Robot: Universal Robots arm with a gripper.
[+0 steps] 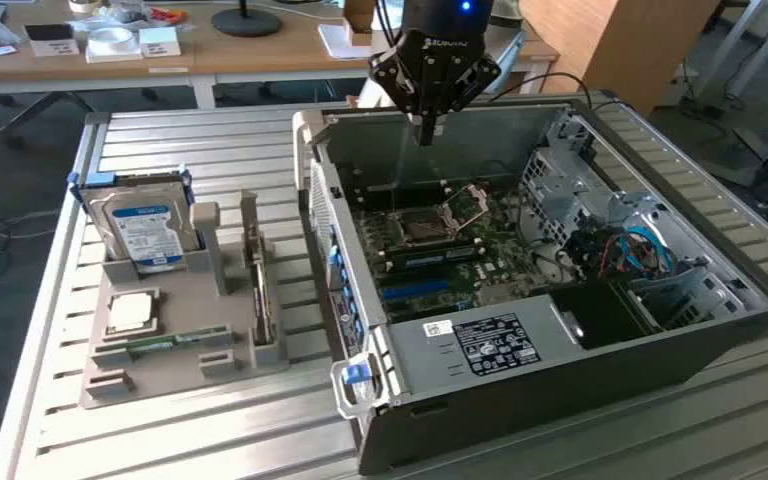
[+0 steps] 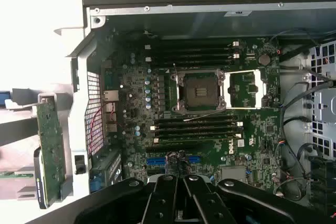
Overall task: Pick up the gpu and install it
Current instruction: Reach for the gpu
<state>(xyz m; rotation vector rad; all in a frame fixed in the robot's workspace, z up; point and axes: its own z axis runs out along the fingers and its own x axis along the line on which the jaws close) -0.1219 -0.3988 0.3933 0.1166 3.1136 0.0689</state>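
Gripper (image 1: pixel 426 132) hangs over the far side of the open computer case (image 1: pixel 584 390), fingers pressed together, empty. Gpu (image 1: pixel 256 285) stands on edge in the grey holder (image 1: pixel 181 300) on the desk, at the exterior view's left of the case, near the hard drive (image 1: pixel 144 225). Risk: the thin card may tilt or jam in its slot if pinched off-centre.

The table (image 1: pixel 157 140) is a silver metal one, and its top is made of long slats with narrow grooves between them. The grooves run across from the exterior view's left to the exterior view's right. Two things lie directly on it. On the exterior view's left there is a flat grey holder (image 1: pixel 181 300) with several upright walls and slots. Just beside it, on the exterior view's right, a dark computer case (image 1: pixel 598 350) lies on its side with the open side up. A narrow strip of bare slats shows between them.
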